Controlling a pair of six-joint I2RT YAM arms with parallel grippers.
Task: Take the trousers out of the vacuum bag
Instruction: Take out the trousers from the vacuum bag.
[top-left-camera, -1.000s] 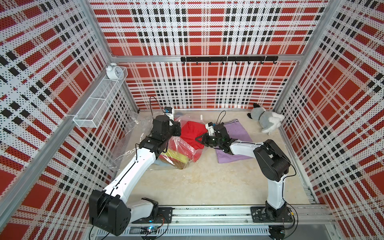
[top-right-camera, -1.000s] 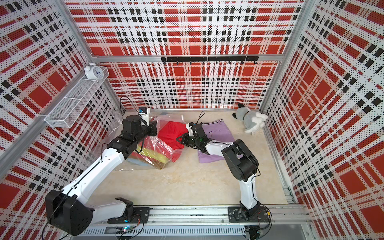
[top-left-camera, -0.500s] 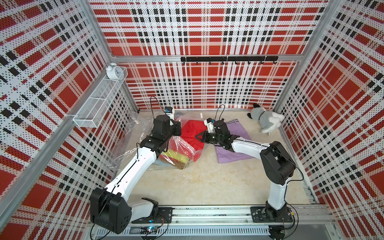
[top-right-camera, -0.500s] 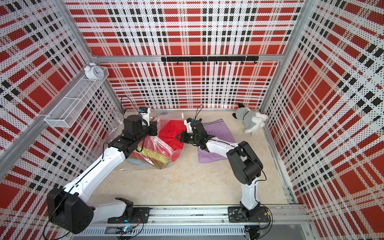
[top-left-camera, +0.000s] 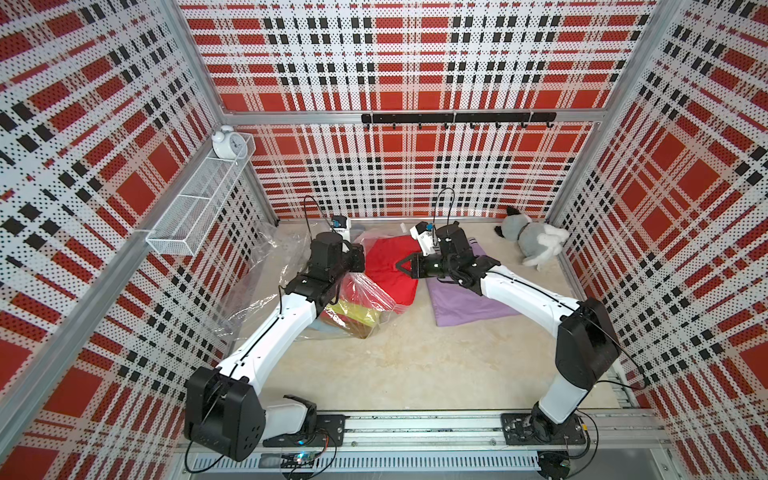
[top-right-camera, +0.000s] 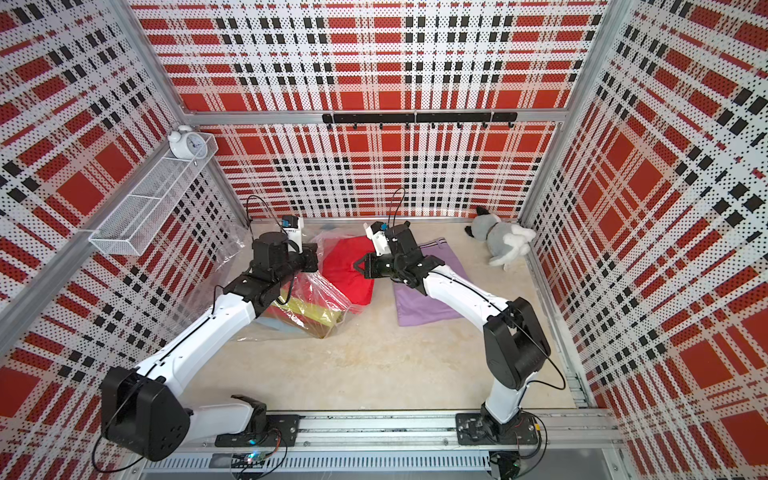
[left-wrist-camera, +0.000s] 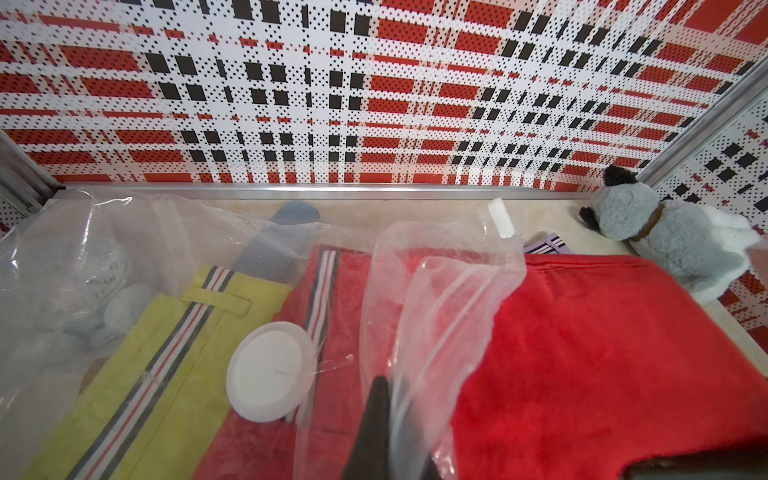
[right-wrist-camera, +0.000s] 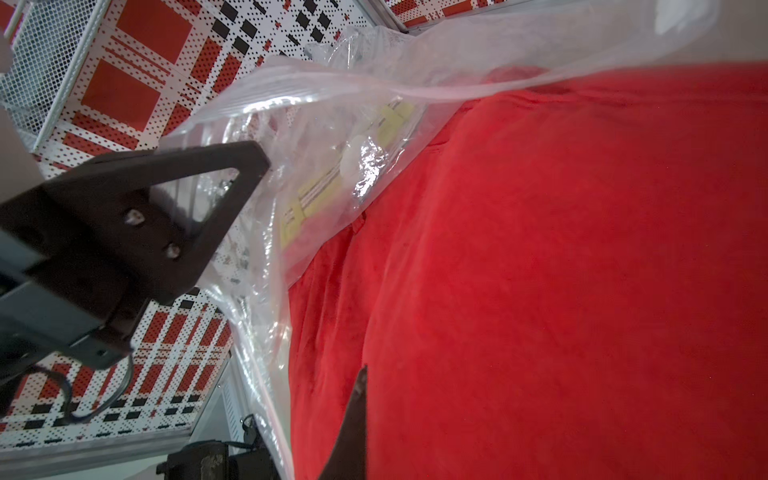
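Note:
The clear vacuum bag lies at the back left, with its white valve cap over the cloth inside. My left gripper is shut on the bag's raised mouth edge. The red trousers stick halfway out of the mouth. My right gripper is shut on their near part. Yellow-green trousers and dark grey denim stay inside. Lilac trousers lie on the floor under my right arm.
A grey-white plush toy lies in the back right corner. A wire shelf with an alarm clock hangs on the left wall. A black hook rail runs along the back wall.
My right gripper has risen over the red trousers while its elbow swung out to the right. The left arm and the bag have stayed put.

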